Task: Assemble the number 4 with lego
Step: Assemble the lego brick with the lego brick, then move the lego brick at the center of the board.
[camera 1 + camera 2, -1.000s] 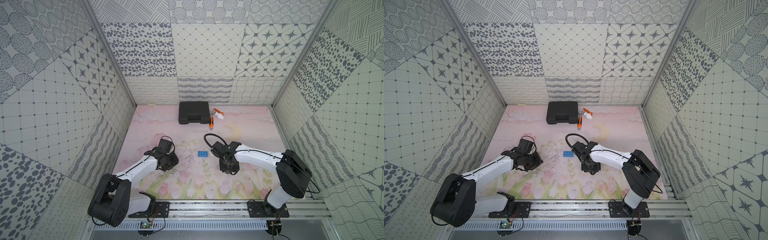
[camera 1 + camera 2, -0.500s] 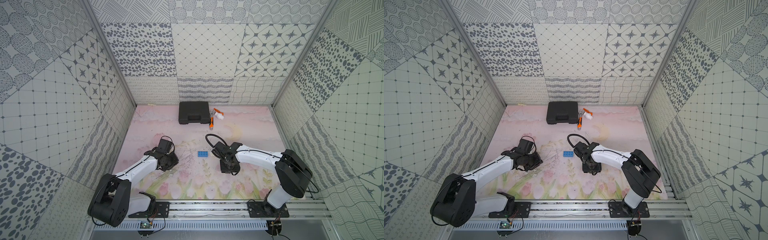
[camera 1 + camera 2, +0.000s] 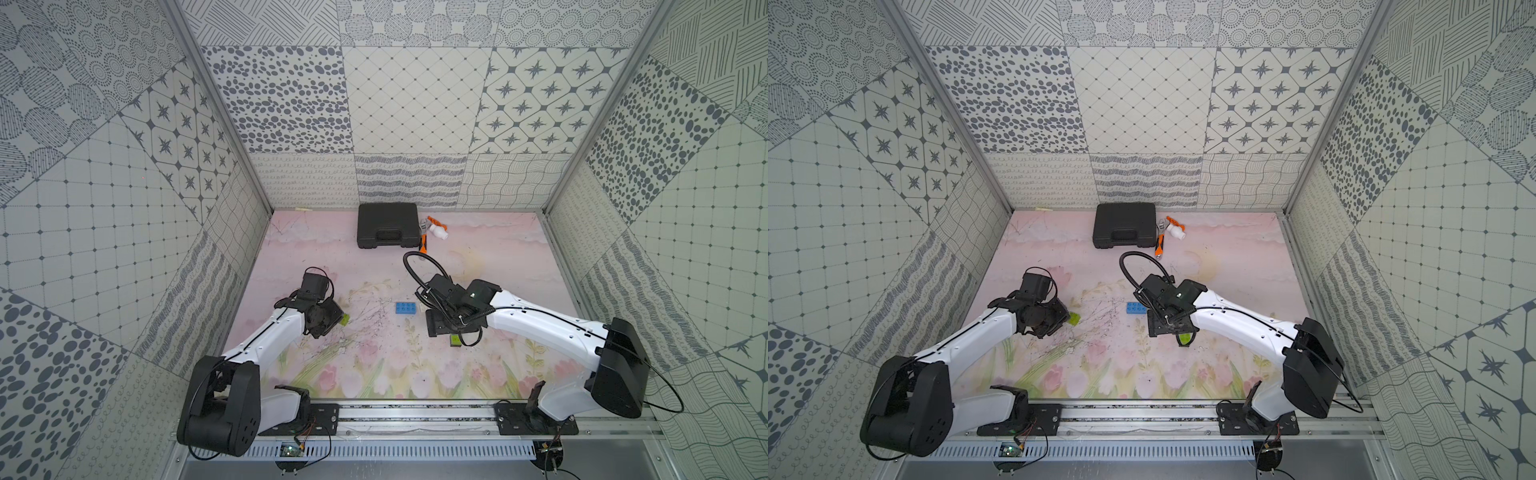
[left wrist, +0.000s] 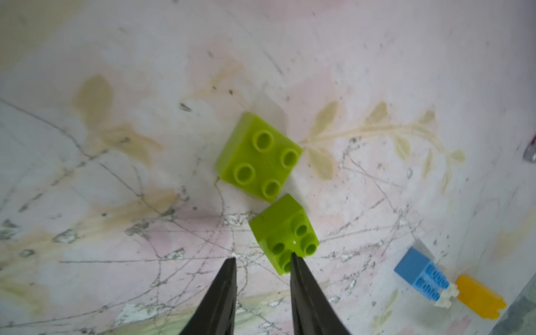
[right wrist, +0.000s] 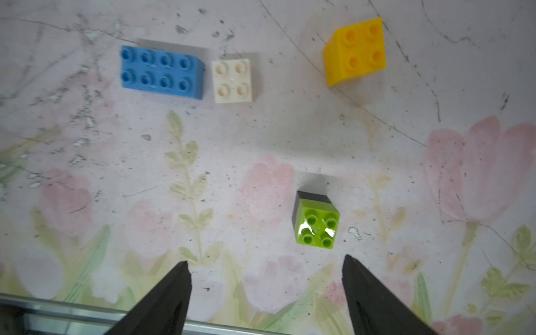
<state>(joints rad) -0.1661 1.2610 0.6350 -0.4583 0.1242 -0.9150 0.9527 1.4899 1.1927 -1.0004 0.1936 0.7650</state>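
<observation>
In the right wrist view a lime green lego brick [image 5: 317, 226] sits stacked on a black brick [image 5: 311, 197], just beyond my open right gripper [image 5: 265, 264], nearer one fingertip [image 5: 349, 262]. Farther off lie the long blue brick [image 5: 162, 72], a white brick [image 5: 233, 79] beside it and a tilted yellow brick [image 5: 355, 50]. In the left wrist view one green brick [image 4: 259, 158] lies flat. A second green brick [image 4: 285, 232] is tipped against one fingertip [image 4: 293, 256] of my left gripper [image 4: 262, 258], whose narrow gap is empty. Both top views show the blue brick [image 3: 406, 308] [image 3: 1136, 308] between the arms.
A large black case [image 3: 387, 224] stands at the back wall with an orange-handled tool [image 3: 424, 245] and a small white part [image 3: 439, 232] beside it. Patterned walls close in three sides. A metal rail [image 3: 415, 411] runs along the front edge.
My right gripper has opened wide, letting go of the green brick on the black one, and drawn back a little. The left arm has drawn away a little to the left, uncovering a green brick.
</observation>
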